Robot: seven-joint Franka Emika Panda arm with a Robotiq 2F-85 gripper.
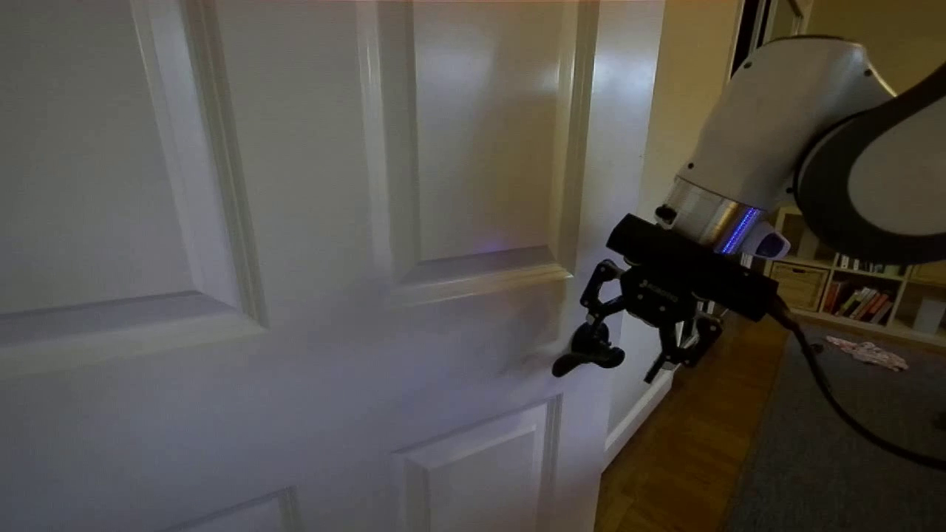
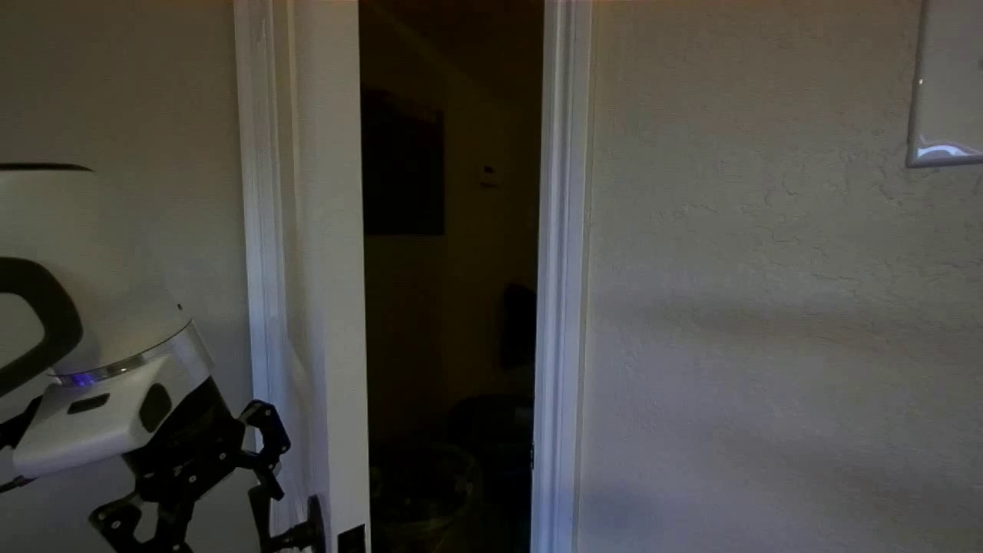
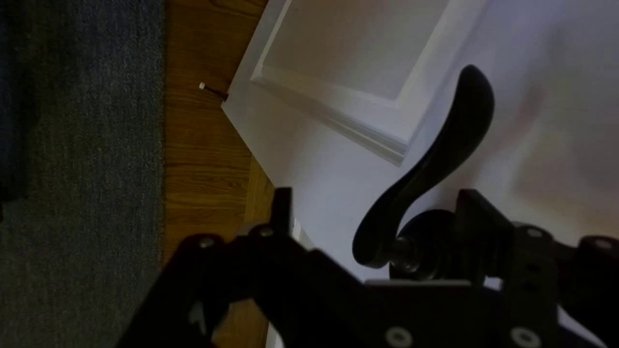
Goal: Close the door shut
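Note:
The door (image 1: 318, 355) is tall and white with raised panels and fills most of an exterior view. In an exterior view the door (image 2: 342, 269) shows edge-on and stands ajar, with a dark gap between its edge and the frame. Its black lever handle (image 1: 589, 358) is near the free edge; the handle (image 3: 428, 164) also shows in the wrist view. My gripper (image 1: 624, 343) is open at the handle. In the wrist view the gripper (image 3: 375, 210) has its fingers apart, with the lever's base between them. One finger overlaps the handle's round plate; I cannot tell whether it touches.
The white door frame (image 2: 564, 269) stands across the dark gap, beside a wall with a framed picture (image 2: 948, 92). A bookshelf (image 1: 861, 288) and a crumpled cloth (image 1: 868, 353) are in the background. A dark rug (image 1: 835, 443) lies on the wooden floor. A black cable hangs from the wrist.

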